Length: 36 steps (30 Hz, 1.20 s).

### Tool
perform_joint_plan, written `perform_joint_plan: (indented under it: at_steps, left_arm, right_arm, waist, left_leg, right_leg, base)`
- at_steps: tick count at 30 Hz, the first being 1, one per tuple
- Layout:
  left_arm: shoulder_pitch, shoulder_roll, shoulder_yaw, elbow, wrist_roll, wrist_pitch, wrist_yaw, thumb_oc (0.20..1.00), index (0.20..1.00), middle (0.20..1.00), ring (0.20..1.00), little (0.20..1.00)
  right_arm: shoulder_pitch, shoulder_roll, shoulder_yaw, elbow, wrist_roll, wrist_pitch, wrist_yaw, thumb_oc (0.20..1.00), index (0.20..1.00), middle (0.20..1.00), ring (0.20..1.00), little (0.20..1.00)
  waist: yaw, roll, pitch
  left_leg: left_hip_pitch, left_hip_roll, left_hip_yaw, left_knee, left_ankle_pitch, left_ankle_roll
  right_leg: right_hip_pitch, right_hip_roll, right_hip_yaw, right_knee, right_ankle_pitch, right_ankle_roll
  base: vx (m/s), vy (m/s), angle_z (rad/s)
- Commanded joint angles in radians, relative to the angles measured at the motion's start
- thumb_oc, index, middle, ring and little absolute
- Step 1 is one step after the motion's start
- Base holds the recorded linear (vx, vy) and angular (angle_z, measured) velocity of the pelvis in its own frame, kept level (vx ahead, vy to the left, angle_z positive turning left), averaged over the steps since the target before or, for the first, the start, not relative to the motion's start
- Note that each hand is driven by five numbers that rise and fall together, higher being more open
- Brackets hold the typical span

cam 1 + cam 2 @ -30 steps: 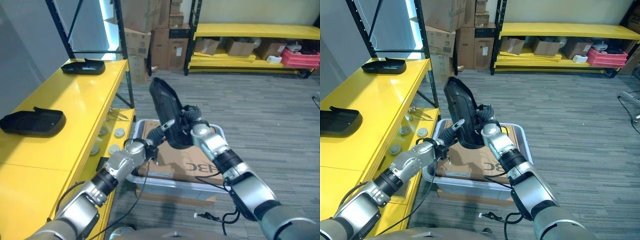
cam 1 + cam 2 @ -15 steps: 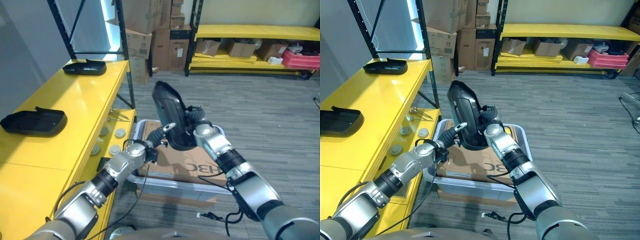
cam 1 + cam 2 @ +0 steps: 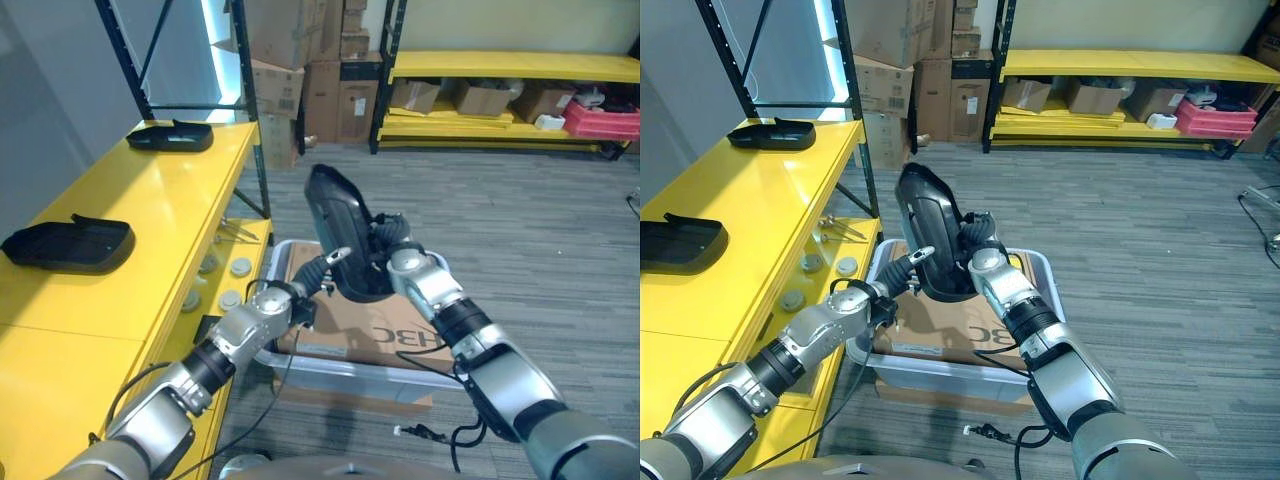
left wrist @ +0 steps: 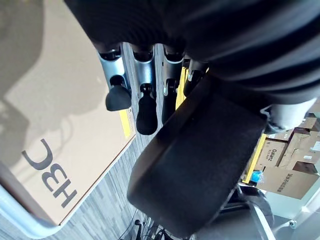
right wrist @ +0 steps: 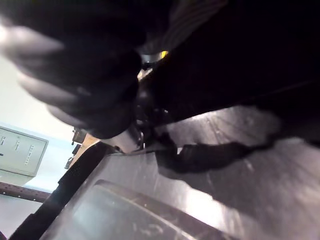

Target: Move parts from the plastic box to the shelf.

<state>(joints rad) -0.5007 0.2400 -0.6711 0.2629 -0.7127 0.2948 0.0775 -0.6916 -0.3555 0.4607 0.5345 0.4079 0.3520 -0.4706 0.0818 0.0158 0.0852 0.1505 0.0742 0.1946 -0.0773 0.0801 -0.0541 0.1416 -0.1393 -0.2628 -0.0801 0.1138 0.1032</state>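
Note:
A long black moulded part [image 3: 335,215] stands tilted upright above the plastic box [image 3: 330,368]. My right hand [image 3: 398,265] is shut on its lower end from the right side. My left hand [image 3: 285,300] reaches up from the lower left, its fingers [image 4: 145,102] curled against the part's [image 4: 200,165] lower edge. A brown cardboard sheet [image 3: 375,335] lies inside the box under both hands. On the yellow shelf [image 3: 150,230] at the left lie two more black parts, one near [image 3: 68,245] and one far [image 3: 170,135].
The shelf's black upright post [image 3: 250,110] stands between the shelf top and the box. Small round fittings [image 3: 225,285] sit on a lower yellow ledge beside the box. Stacked cardboard cartons [image 3: 320,70] and a second yellow rack [image 3: 500,65] stand at the back across grey floor.
The black part and both hands have shifted slightly to the right and a little lower over the box since a second ago. Almost nothing moved in the last half second.

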Motion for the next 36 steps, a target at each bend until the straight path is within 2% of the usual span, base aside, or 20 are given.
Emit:
perform_joint_plan:
  at_steps: [1, 5, 8, 12, 16, 22, 26, 29, 32, 36]
  left_arm:
    - [-0.157, -0.154, -0.039, -0.062, -0.038, -0.151, 0.033, 0.200, 0.200, 0.200, 0.200, 0.200]
    - [-0.146, -0.144, -0.010, -0.069, -0.047, -0.171, 0.099, 0.200, 0.200, 0.200, 0.200, 0.200]
    - [-0.117, -0.114, 0.067, -0.059, -0.026, -0.195, 0.155, 0.200, 0.200, 0.200, 0.200, 0.200]
    - [-0.061, -0.056, 0.167, -0.059, 0.022, -0.211, 0.161, 0.200, 0.200, 0.200, 0.200, 0.200]
    - [0.027, 0.004, 0.278, -0.058, 0.025, -0.235, 0.124, 0.200, 0.200, 0.200, 0.200, 0.200]
    - [0.135, 0.043, 0.368, -0.048, 0.043, -0.282, 0.096, 0.200, 0.200, 0.200, 0.200, 0.200]
    - [0.198, 0.069, 0.403, -0.059, 0.072, -0.353, 0.094, 0.200, 0.200, 0.200, 0.200, 0.200]
    - [0.257, 0.095, 0.457, -0.112, 0.074, -0.402, 0.041, 0.200, 0.200, 0.200, 0.200, 0.200]
    - [0.306, 0.124, 0.501, -0.197, 0.081, -0.400, 0.016, 0.200, 0.200, 0.200, 0.200, 0.200]
    - [0.344, 0.172, 0.551, -0.271, 0.073, -0.402, 0.013, 0.200, 0.200, 0.200, 0.200, 0.200]
  right_arm:
    - [-0.055, 0.131, 0.018, 0.001, 0.233, -0.121, 0.015, 1.000, 1.000, 1.000, 1.000, 1.000]
    - [-0.040, 0.143, -0.009, -0.018, 0.307, -0.151, 0.020, 1.000, 1.000, 1.000, 1.000, 1.000]
    - [-0.009, 0.138, -0.061, -0.061, 0.383, -0.171, 0.021, 1.000, 1.000, 1.000, 1.000, 1.000]
    - [0.049, 0.114, -0.131, -0.129, 0.416, -0.186, 0.044, 1.000, 1.000, 1.000, 1.000, 1.000]
    - [0.159, 0.068, -0.222, -0.203, 0.424, -0.179, 0.099, 1.000, 1.000, 1.000, 1.000, 1.000]
    - [0.296, 0.036, -0.300, -0.236, 0.397, -0.164, 0.182, 1.000, 1.000, 1.000, 1.000, 1.000]
    - [0.413, 0.040, -0.331, -0.247, 0.401, -0.183, 0.207, 1.000, 1.000, 1.000, 1.000, 1.000]
    - [0.539, 0.058, -0.353, -0.247, 0.396, -0.177, 0.227, 1.000, 1.000, 1.000, 1.000, 1.000]
    - [0.616, 0.061, -0.379, -0.214, 0.373, -0.182, 0.242, 1.000, 1.000, 1.000, 1.000, 1.000]
    - [0.701, 0.081, -0.396, -0.126, 0.406, -0.227, 0.285, 1.000, 1.000, 1.000, 1.000, 1.000]
  waist:
    - [0.040, -0.004, -0.047]
    - [0.045, -0.004, -0.045]
    - [0.054, -0.004, -0.046]
    - [0.061, -0.003, -0.045]
    - [0.058, -0.004, -0.046]
    - [0.048, -0.005, -0.043]
    - [0.042, -0.006, -0.037]
    - [0.035, -0.005, -0.034]
    - [0.033, -0.004, -0.030]
    - [0.032, 0.001, -0.016]
  left_leg:
    - [-0.038, 0.016, -0.035, 0.036, -0.060, -0.012]
    - [-0.037, 0.016, -0.039, 0.035, -0.060, -0.013]
    - [-0.038, 0.015, -0.043, 0.036, -0.060, -0.015]
    - [-0.043, 0.015, -0.045, 0.039, -0.060, -0.014]
    - [-0.047, 0.012, -0.042, 0.035, -0.059, -0.010]
    - [-0.051, 0.008, -0.029, 0.030, -0.054, -0.003]
    - [-0.060, 0.001, -0.031, 0.029, -0.052, 0.006]
    - [-0.066, -0.008, -0.033, 0.024, -0.052, 0.015]
    - [-0.073, -0.021, -0.041, 0.019, -0.051, 0.026]
    - [-0.088, -0.035, -0.053, 0.004, -0.042, 0.038]
  right_leg:
    - [0.001, -0.101, -0.050, 0.066, -0.069, 0.101]
    - [0.003, -0.100, -0.052, 0.065, -0.069, 0.099]
    - [0.007, -0.100, -0.055, 0.063, -0.070, 0.098]
    - [0.004, -0.101, -0.058, 0.064, -0.073, 0.096]
    - [0.001, -0.100, -0.059, 0.062, -0.076, 0.098]
    - [-0.009, -0.100, -0.054, 0.066, -0.078, 0.098]
    - [-0.020, -0.103, -0.045, 0.074, -0.078, 0.100]
    - [-0.031, -0.103, -0.037, 0.087, -0.084, 0.102]
    - [-0.043, -0.101, -0.031, 0.108, -0.092, 0.104]
    - [-0.072, -0.102, -0.032, 0.156, -0.106, 0.105]
  base:
    - [0.00, 0.000, 0.00]
    - [0.00, 0.000, 0.00]
    - [0.00, 0.000, 0.00]
    - [0.00, 0.000, 0.00]
    - [-0.01, 0.011, 0.03]
    - [-0.03, 0.010, -0.01]
    - [-0.02, 0.013, -0.05]
    - [0.00, 0.002, -0.01]
    - [-0.01, -0.010, -0.04]
    - [-0.01, -0.016, 0.00]
